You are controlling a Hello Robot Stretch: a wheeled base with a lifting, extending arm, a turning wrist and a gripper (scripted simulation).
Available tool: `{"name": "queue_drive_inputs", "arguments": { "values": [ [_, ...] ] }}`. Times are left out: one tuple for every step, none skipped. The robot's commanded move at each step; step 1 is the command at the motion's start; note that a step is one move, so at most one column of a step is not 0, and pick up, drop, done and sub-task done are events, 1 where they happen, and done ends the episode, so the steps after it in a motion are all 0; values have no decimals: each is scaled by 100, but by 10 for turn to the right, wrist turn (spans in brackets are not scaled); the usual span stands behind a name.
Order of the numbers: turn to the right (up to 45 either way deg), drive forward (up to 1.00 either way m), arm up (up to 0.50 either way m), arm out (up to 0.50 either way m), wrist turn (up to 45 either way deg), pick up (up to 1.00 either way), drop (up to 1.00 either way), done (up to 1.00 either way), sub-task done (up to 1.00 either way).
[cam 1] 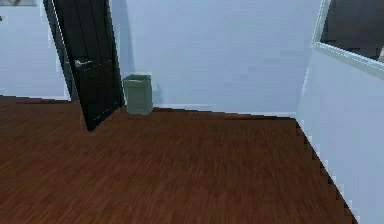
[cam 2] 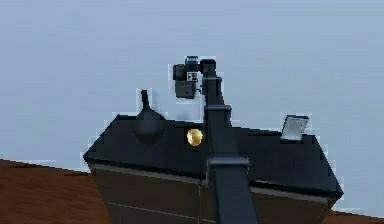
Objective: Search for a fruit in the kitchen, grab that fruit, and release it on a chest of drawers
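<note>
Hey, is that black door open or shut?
Open. The door stands swung into the room, its bottom edge angling across the floor away from the wall.

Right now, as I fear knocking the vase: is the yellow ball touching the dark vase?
Apart. In the arm side view the yellow ball lies on the dark top with a strip of bare top between it and the dark vase.

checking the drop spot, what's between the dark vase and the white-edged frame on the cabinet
In the arm side view: a round golden thing, then the arm's dark bar crossing the cabinet top.
</note>
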Motion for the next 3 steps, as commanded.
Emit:
{"name": "queue_drive_inputs", "arguments": {
  "values": [
    [0,0,8,0,0,0,0,0,0],
    [0,0,0,-8,0,0,0,0,0],
    [0,0,0,0,0,0,0,100,0]
  ]
}}
